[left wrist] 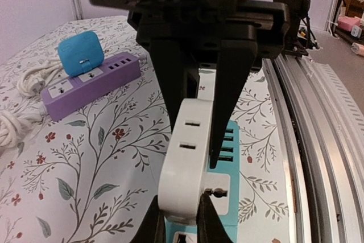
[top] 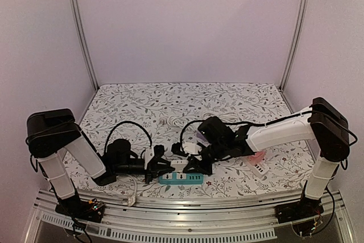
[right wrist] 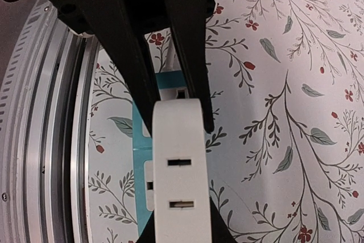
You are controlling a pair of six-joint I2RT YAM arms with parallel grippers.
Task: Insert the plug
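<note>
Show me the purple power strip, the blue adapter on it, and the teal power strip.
purple power strip (left wrist: 96, 88): left wrist view, long side face.
blue adapter (left wrist: 81, 51): left wrist view, top face.
teal power strip (top: 181, 179): top external view, middle of its body.

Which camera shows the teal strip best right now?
Top external: the teal strip shows almost whole at the near edge, just below the grippers. The left wrist view shows only a stretch of it under the white plug. The right wrist view shows a narrow band beside the plug.
</note>
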